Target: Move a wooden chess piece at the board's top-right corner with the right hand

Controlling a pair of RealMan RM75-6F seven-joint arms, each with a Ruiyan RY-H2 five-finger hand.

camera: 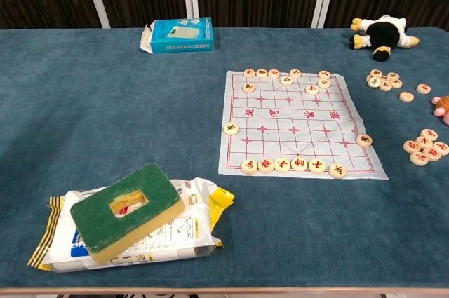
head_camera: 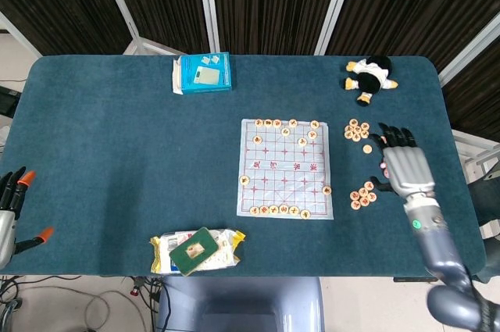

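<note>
The paper chess board point(head_camera: 285, 166) point(camera: 295, 123) lies right of the table's middle, with round wooden pieces along its far and near rows. A wooden piece point(head_camera: 315, 124) point(camera: 323, 74) sits at the board's top-right corner. My right hand point(head_camera: 404, 166) hovers to the right of the board with fingers spread and nothing in it, above the loose pieces beside the board. The chest view does not show it. My left hand point(head_camera: 9, 205) stays at the table's left edge, fingers apart, holding nothing.
Loose wooden pieces point(head_camera: 357, 130) point(head_camera: 362, 195) lie in two clusters right of the board. A plush penguin point(head_camera: 369, 76) is at the far right, a blue box point(head_camera: 203, 73) at the back, and a green sponge point(camera: 126, 208) on a wipes packet at the front left.
</note>
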